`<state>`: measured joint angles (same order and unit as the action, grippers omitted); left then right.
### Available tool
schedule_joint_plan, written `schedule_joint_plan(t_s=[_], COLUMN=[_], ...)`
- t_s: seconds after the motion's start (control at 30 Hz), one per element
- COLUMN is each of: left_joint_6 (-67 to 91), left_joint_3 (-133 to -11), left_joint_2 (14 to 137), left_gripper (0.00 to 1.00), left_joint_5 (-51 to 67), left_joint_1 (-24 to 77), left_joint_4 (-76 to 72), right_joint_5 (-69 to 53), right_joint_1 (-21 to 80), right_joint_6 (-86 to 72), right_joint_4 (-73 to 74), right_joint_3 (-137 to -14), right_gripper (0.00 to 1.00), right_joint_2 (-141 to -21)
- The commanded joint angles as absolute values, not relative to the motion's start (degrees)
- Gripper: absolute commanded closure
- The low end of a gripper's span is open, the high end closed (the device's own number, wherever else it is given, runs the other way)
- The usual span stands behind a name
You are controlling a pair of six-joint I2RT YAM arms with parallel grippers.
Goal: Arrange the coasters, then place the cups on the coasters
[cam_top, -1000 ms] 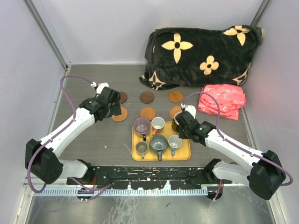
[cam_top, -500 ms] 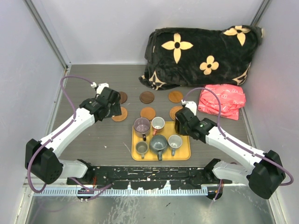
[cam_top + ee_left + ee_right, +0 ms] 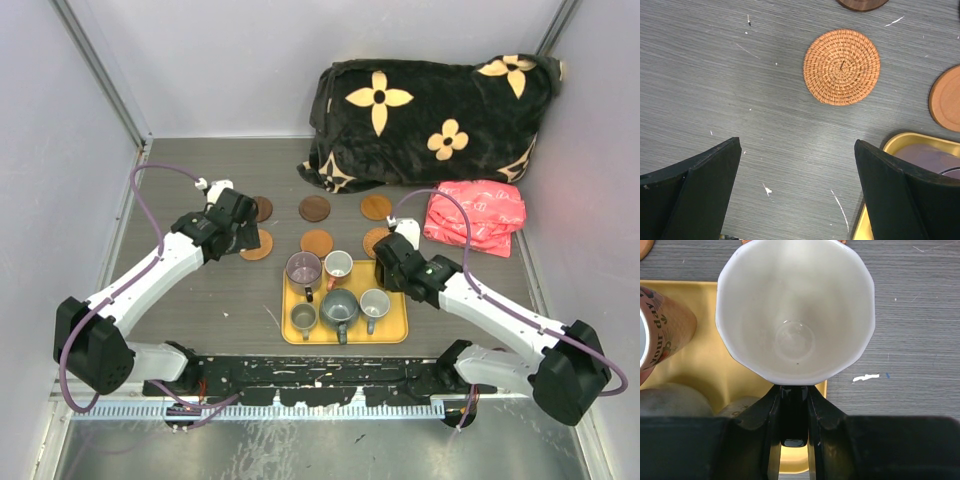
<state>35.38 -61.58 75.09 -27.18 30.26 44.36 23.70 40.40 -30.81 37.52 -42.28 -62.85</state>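
1. Only slightly is how the right gripper has moved with its cup over the last second. The left arm has stayed put.
2. Left gripper: jaws spread wide and empty, hovering over bare table near a woven coaster.
3. Six coasters lie in two rows beyond the yellow tray.
4. Five cups stand on the tray.
5. The right gripper's fingers are pressed onto the handle of the black cup. It is upright, cream inside, and straddles the tray's right edge.
6. The cup looks like glazed ceramic: stiff, slick and breakable. Held only by its handle, it may pivot, so it probably needs to be kept level and set down gently on a thin coaster that may slide.
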Motion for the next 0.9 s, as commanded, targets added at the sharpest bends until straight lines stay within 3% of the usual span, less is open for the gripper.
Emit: schedule_joint_plan(t_s=[0.0, 0.27, 0.87], left_joint_6=[36.2, 36.1, 35.4], left_joint_3=[-61.9, -62.4, -63.7], left_joint_2=[73.2, 73.6, 73.9], left_gripper=[0.02, 0.02, 0.02], left_joint_5=[-27.7, -27.7, -28.2], left_joint_1=[30.2, 30.2, 30.2], left_joint_4=[42.1, 42.1, 42.7], right_joint_5=[27.4, 33.2, 38.2], right_joint_1=[41.2, 42.8, 42.0], right_joint_6=[-32.7, -30.7, -18.9], right_joint_4=[33.5, 28.9, 11.6], right_joint_3=[-41.3, -43.3, -49.8], right_gripper=[0.99, 0.99, 0.99], right_joint_2=[-60.8, -58.2, -68.7])
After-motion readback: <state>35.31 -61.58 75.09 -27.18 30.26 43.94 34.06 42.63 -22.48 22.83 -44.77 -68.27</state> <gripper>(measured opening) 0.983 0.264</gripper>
